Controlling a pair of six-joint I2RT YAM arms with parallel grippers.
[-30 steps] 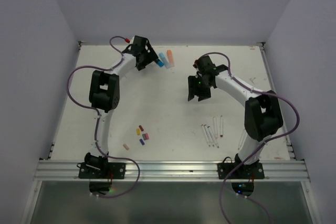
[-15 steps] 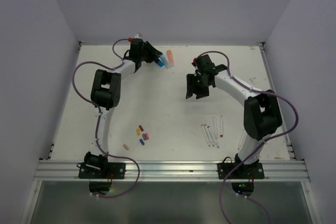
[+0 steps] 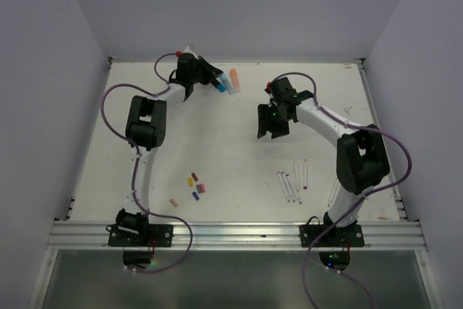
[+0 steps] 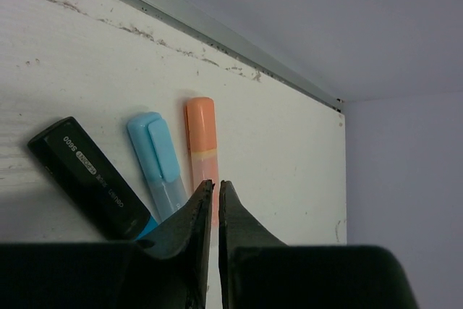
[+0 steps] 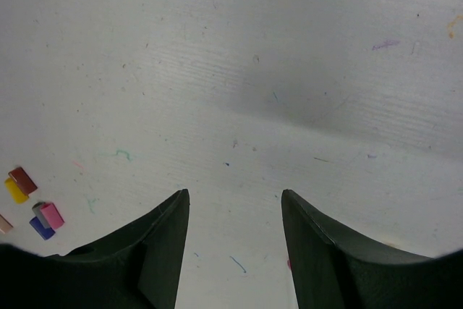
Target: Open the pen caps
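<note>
Three markers lie side by side near the table's back edge: a black marker [image 4: 90, 175], a blue marker [image 4: 160, 168] with its chunky blue cap [image 4: 153, 142] on, and a salmon marker [image 4: 202, 161] with its orange cap [image 4: 200, 119] on. My left gripper [image 4: 215, 183] hovers at their left, over the black marker, shut with nothing between its fingers. In the top view it [image 3: 208, 76] sits left of the blue marker [image 3: 221, 86]. Several tiny pen caps [image 3: 195, 186] lie loose at the front left. My right gripper [image 5: 235, 195] hangs open over bare table.
Several thin white pen barrels [image 3: 293, 182] lie at the front right near the right arm's base. The small caps [image 5: 32, 204] show at the left edge of the right wrist view. A metal rail [image 4: 217, 30] and grey walls bound the table's back.
My left gripper has closed from wide open to shut, holding nothing, and moved slightly towards the back edge. The right arm has barely moved.
</note>
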